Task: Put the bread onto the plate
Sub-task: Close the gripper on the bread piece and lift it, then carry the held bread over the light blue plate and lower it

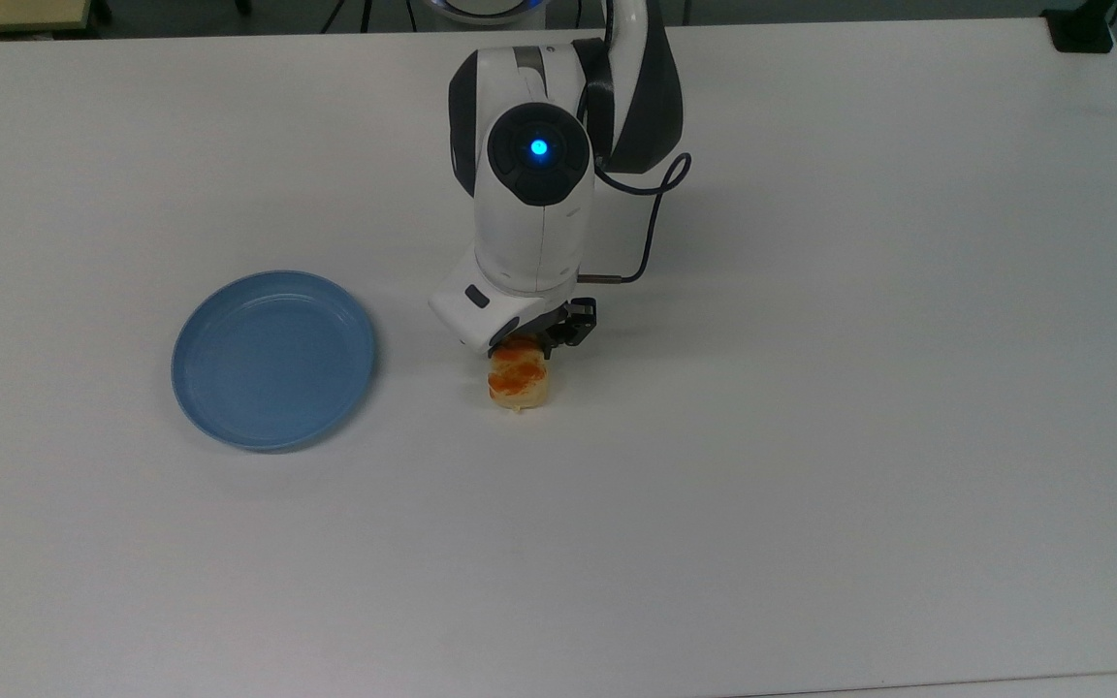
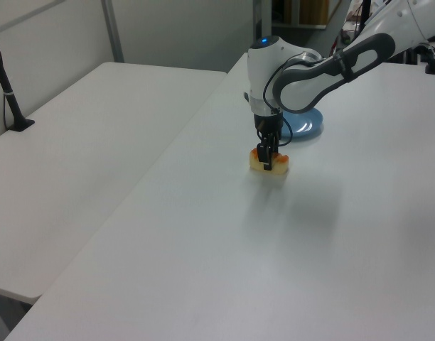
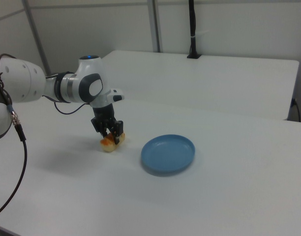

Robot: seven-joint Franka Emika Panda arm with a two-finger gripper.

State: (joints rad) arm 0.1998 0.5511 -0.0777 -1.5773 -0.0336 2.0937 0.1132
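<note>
Bread (image 1: 520, 381) sits nearest you in the top view, flat on the white table (image 1: 811, 436), its near end poking out from under the wrist. You can see it is not yet lifted: in the left view the bun (image 2: 269, 162) rests on the tabletop with no gap under it, and the right view shows the same.

Just past that near end, the gripper (image 1: 523, 349) is down over the bread's far half. In the right view its fingers (image 3: 120, 136) straddle the bun (image 3: 109, 143), one on each long side, and they look to be against it or very nearly so. Whether they are gripping with force or merely closing in, you cannot tell from these pictures; treat the grasp as unconfirmed.

To the top view's left, well apart from the bread, the plate (image 1: 272, 359) lies bare, with nothing on it. In the left view it sits beyond the gripper (image 2: 268, 158), partly behind the arm.

So your reach and descent look finished, and the grasp is in hand. Left to do: secure the hold, raise the bread off the table, carry it toward the top view's left, lower it onto the plate and let go. By that count you are under halfway.
</note>
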